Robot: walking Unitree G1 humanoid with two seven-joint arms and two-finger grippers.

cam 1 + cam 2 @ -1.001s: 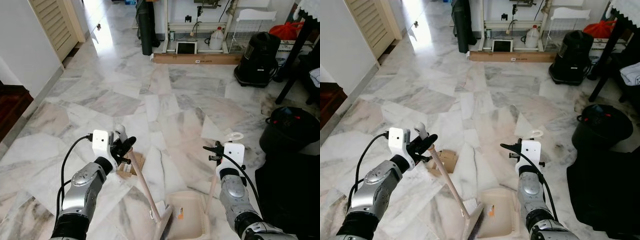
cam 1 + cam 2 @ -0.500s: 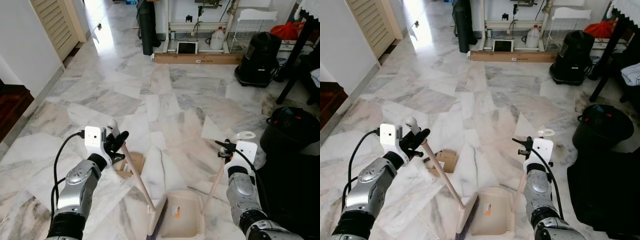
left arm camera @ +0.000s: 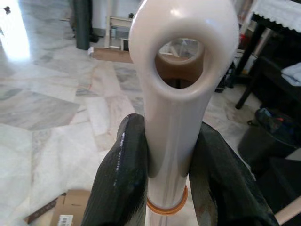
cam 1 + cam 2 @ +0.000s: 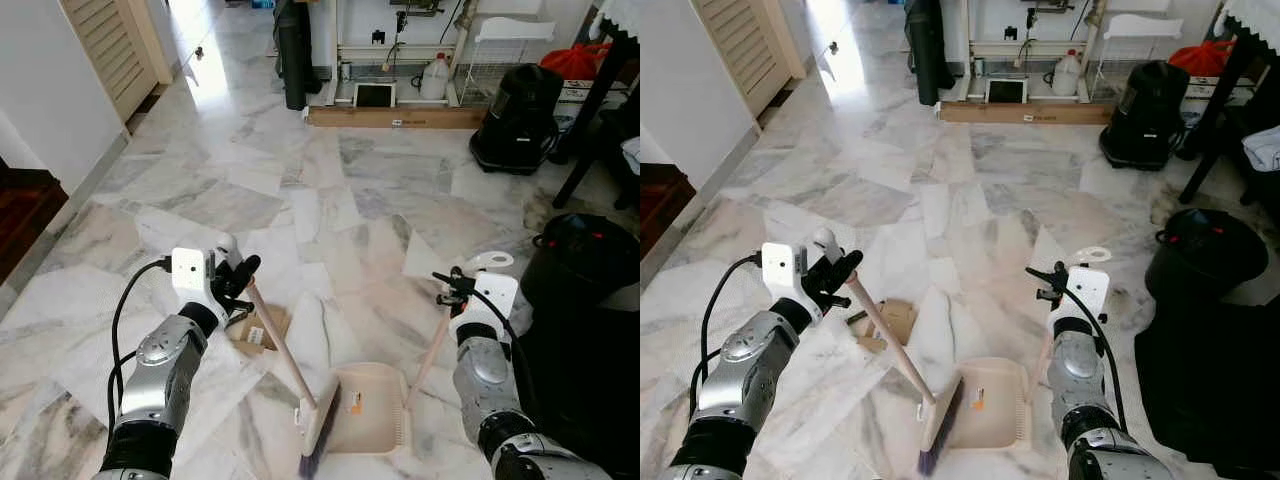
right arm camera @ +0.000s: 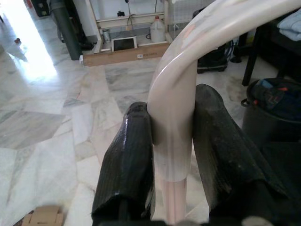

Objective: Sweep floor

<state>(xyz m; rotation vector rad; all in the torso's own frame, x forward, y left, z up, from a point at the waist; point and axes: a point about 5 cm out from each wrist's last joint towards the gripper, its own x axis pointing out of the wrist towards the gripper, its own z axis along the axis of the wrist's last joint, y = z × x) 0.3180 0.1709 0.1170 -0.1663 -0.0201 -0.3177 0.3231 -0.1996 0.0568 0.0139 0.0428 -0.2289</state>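
While head views look down on marble floor (image 4: 350, 200): left gripper (image 4: 238, 277) clamped on broom (image 4: 285, 362), bristles touching dustpan (image 4: 368, 408) near centre; right gripper (image 4: 452, 290) clamped on dustpan handle (image 4: 432, 345). Left wrist: fingers (image 3: 120, 179) pinching broom. Right wrist: fingers (image 5: 127, 165) pinching handle.

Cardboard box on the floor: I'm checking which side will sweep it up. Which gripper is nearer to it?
Left. The left gripper, clamped on the broom, is nearer to the cardboard box; the right gripper holds the dustpan handle, across it.
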